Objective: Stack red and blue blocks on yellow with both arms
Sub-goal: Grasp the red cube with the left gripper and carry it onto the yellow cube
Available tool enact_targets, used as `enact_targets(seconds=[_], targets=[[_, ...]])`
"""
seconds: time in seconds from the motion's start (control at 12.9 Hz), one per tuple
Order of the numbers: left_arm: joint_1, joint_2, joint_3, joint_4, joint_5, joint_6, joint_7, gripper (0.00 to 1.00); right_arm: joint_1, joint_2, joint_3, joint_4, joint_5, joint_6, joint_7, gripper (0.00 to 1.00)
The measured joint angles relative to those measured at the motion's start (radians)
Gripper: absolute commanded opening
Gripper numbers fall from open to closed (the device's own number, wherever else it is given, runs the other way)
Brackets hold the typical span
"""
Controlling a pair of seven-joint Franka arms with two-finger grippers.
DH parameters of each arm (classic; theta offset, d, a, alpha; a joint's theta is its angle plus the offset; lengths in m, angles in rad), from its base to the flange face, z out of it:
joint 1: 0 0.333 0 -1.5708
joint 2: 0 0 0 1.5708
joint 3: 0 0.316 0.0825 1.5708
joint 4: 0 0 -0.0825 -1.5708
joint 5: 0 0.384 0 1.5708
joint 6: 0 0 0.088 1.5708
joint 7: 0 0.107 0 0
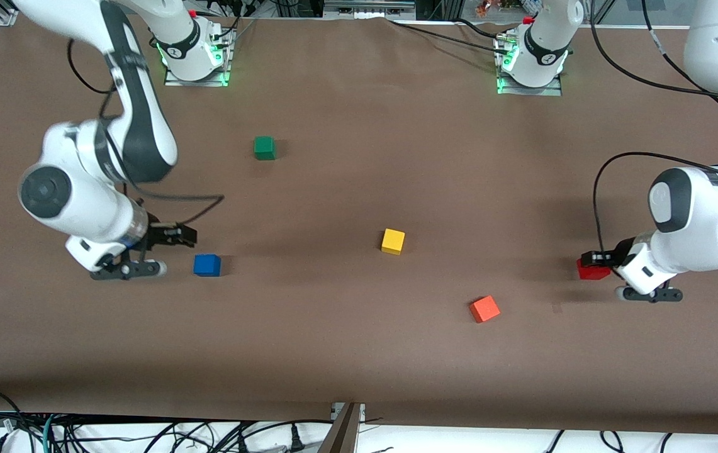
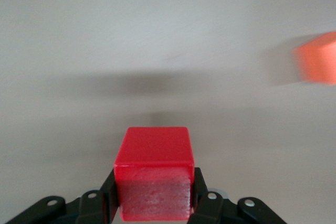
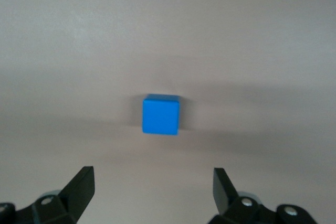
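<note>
The left tool (image 2: 155, 205) clenched the red block (image 2: 154, 179); the right tool (image 3: 153, 187), released, hung short of the blue block (image 3: 160, 114), which it was about to grasp, seemingly.

Left gripper (image 2: 153, 203): black fingers clamped on the deep red cube (image 2: 153, 179), its top face bright red and the face between the pads paler and mottled; an orange cube (image 2: 316, 57) lies off to one side ahead of it on the plain brown table (image 1: 333, 352). Right gripper (image 3: 152, 192): black fingers spread, solid blue cube (image 3: 161, 114) straight ahead between them and apart from both. Bright yellow cube (image 1: 392, 241) and green cube (image 1: 264, 148) sit well apart from either gripper; arms white with dark grey joints.
</note>
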Motion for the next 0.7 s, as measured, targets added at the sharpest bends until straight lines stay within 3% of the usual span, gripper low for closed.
enact_targets(seconds=[0.23, 0.46, 0.7], targets=[[-0.214, 0.0, -0.006, 0.071, 0.0, -0.02, -0.104, 0.0, -0.017, 0.105, -0.002, 0.024, 0.055, 0.075, 0.0, 0.99], [-0.418, 0.034, -0.004, 0.104, 0.0, -0.02, -0.158, 0.0, -0.015, 0.145, -0.001, 0.027, 0.06, 0.09, 0.0, 0.99], [-0.535, 0.095, -0.002, 0.134, 0.0, -0.017, -0.248, 0.0, -0.013, 0.172, 0.001, 0.028, 0.061, 0.108, 0.0, 0.99]])
